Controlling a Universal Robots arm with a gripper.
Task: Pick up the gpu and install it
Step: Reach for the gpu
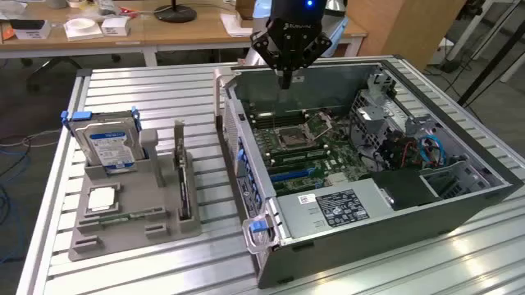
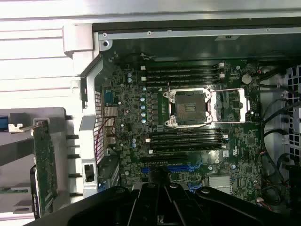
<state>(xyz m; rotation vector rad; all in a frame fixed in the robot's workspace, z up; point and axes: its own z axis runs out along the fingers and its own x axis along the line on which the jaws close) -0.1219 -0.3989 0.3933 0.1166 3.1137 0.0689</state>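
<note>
Exterior view shows me the gripper (image 1: 286, 78) hanging over the far edge of the open computer case (image 1: 410, 227), its fingers pressed together with nothing between them. The gpu (image 1: 182, 175) stands on its long edge in a slot of the grey holder (image 1: 123, 230) on the table (image 1: 147, 92), at the exterior view's left of the case, well apart from the gripper. A hard drive (image 1: 105, 144) stands in the same holder. On the wrist view I see the motherboard (image 2: 188, 122) under the gripper (image 2: 157, 181), and the gpu (image 2: 44, 169) outside the case.
</note>
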